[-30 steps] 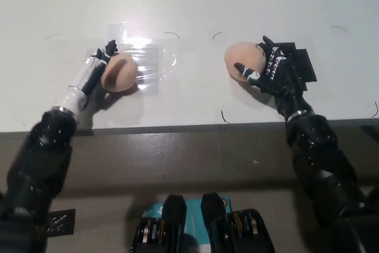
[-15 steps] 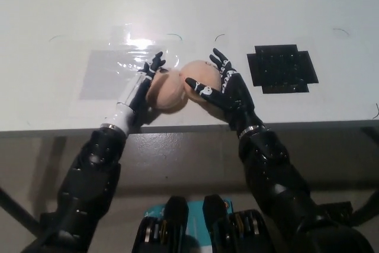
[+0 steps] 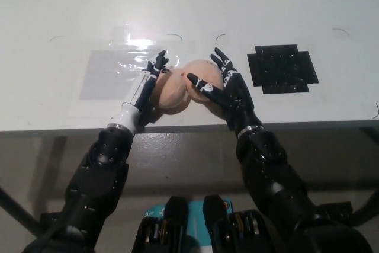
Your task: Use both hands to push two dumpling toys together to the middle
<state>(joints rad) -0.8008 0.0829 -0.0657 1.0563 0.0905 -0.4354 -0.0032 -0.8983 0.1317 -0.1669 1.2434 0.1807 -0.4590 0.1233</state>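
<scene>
Near the table's (image 3: pixel 47 4) front edge, two dumpling toys (image 3: pixel 180 86) are pressed together — flanked by the left hand (image 3: pixel 149 84) and right hand (image 3: pixel 222 84), fingers spread — so the push looks essentially done.

Two dumplings (image 3: pixel 185 85) between both hands

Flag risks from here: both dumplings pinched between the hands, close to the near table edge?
1. The two dumpling toys sit near the table's front edge; continued squeezing could squirt one out toward the robot and off the table.
2. The left hand and right hand press from opposite sides, and the toys look squashed together, so one could ride up over the other.
3. Clear tape beside the left hand may catch its fingers on retreat.
</scene>
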